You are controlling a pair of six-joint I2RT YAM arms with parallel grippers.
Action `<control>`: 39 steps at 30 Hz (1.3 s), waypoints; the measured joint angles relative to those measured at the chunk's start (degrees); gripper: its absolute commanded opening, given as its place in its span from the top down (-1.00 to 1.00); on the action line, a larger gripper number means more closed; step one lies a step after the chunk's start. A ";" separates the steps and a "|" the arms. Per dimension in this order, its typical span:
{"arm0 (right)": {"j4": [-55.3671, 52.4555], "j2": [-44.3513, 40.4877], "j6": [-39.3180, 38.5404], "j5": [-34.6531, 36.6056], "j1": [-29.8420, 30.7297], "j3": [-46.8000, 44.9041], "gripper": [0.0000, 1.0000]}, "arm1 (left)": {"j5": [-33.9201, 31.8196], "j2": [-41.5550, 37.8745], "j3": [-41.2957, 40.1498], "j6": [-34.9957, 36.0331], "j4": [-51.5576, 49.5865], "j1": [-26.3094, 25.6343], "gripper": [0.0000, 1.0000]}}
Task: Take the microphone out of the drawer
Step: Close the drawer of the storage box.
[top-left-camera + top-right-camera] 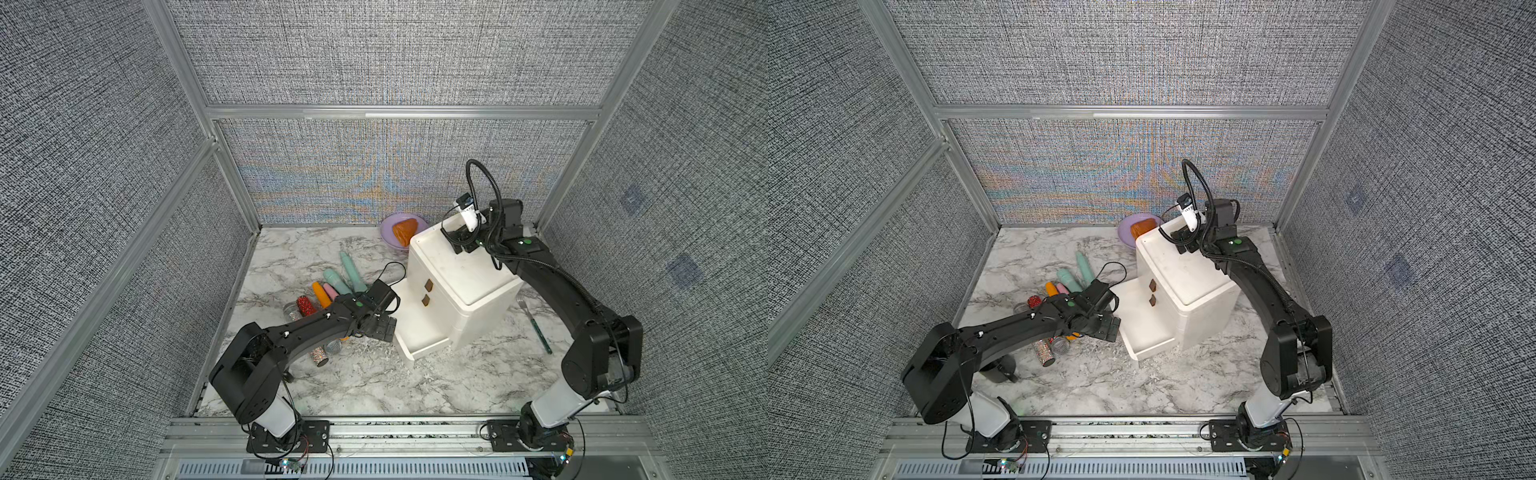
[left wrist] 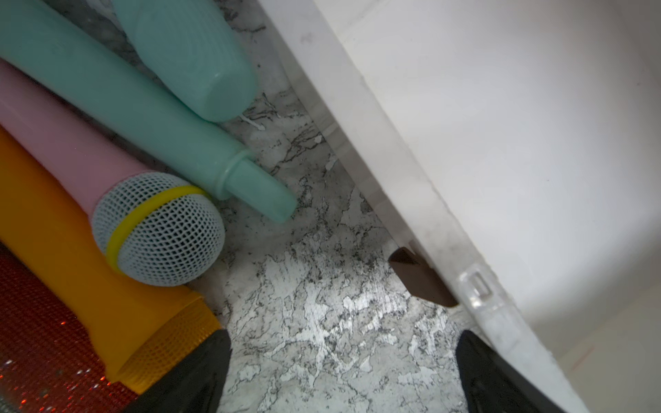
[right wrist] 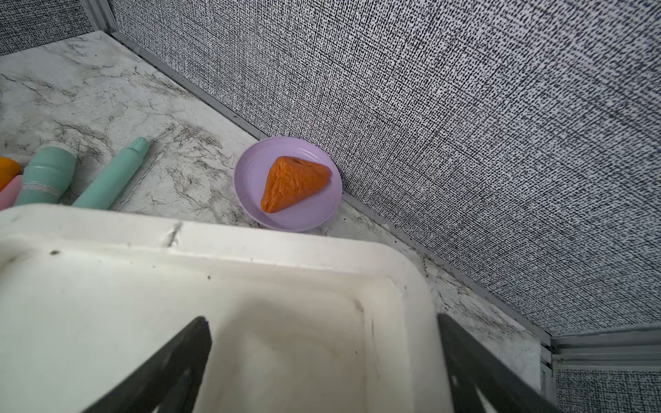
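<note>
Nearest of all, a silver sparkly microphone (image 1: 318, 358) lies on the marble table (image 1: 357, 386), partly hidden by the left arm. Just past it, the left gripper (image 1: 387, 330) is low by the table. Its two black fingers are spread wide, with nothing between them but stone. One finger is next to the orange microphone (image 2: 89, 271). The other is right at the front wall of the drawer (image 1: 422, 332), near its brown handle (image 2: 422, 280), and I cannot tell if it touches. That drawer is the lowest one of the white cabinet (image 1: 461, 274) and is pulled out; the part that shows is plain white inside. Every microphone that can be seen is out on the table, to the left of the drawer. They are the silver one, the orange one, a pink microphone (image 2: 157, 229) with a grey mesh ball and a yellow ring, and a red sparkly microphone (image 1: 306, 305). A long teal toy (image 1: 351, 266) and a fat teal toy (image 1: 333, 279) lie with them. On the other side of the cabinet lies a fork (image 1: 539, 328) with a green handle. Farther back, the right gripper (image 3: 322, 368) is over the cabinet's top, fingers wide apart, holding nothing. At the far wall a purple plate (image 3: 246, 186) holds an orange triangle pastry (image 3: 295, 182).
</note>
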 measured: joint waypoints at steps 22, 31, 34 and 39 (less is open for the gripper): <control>0.13 -0.07 -0.13 0.00 0.00 -0.15 -0.96 | 1.77 2.78 -0.07 -3.34 9.16 -2.05 -1.00; 0.13 -0.04 -0.15 0.00 0.00 -0.15 -0.95 | 2.19 4.79 0.46 -3.52 11.65 -2.78 -1.00; 0.13 -0.02 -0.15 0.00 0.00 -0.13 -0.95 | 2.38 5.42 0.61 -3.52 13.05 -2.99 -1.00; 0.15 -0.07 -0.28 0.02 0.00 -0.20 -0.96 | 2.34 6.54 1.79 -3.32 13.42 -3.26 -1.00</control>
